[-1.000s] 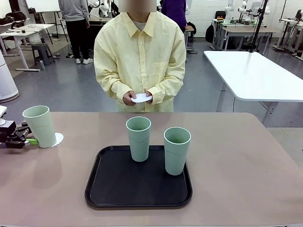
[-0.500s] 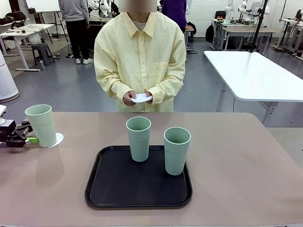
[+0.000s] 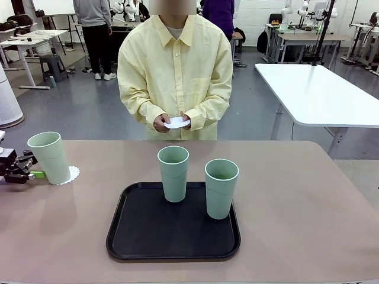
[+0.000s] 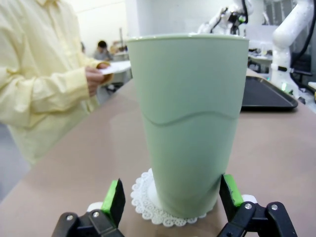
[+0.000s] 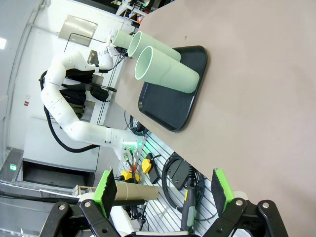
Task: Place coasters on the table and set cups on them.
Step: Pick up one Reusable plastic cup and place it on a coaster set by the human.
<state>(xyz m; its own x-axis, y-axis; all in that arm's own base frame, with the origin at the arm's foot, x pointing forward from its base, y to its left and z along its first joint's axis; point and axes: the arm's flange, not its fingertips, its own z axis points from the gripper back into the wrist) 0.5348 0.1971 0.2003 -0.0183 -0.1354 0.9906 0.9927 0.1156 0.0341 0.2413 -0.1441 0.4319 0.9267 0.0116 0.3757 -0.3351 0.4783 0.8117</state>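
At the 9 o'clock edge of the beige-brown matte table (image 3: 296, 207), a tall pale mint-green plastic tumbler (image 3: 50, 157) is standing on a thin white scalloped round coaster (image 3: 72, 173), whose lace is peeking out at the tumbler's 3 o'clock. The left gripper (image 3: 34, 167) is sitting just beside it at 9 o'clock. Its wrist view is giving what the front cannot: the green-padded fingers (image 4: 114, 200) are standing spread with the tumbler rising between them. One pad is clear of the wall, and the other is so near that contact cannot be told. The right wrist view is showing the right gripper (image 5: 165, 192) spread wide, gripping nothing. Two more mint-green tumblers (image 3: 173, 173) are standing on the black rectangular plastic tray (image 3: 154, 231) at centre, and bare tabletop is lying open toward 3 o'clock. At 12 o'clock, the person's hands (image 3: 161, 122) are holding white discs (image 3: 177, 123).
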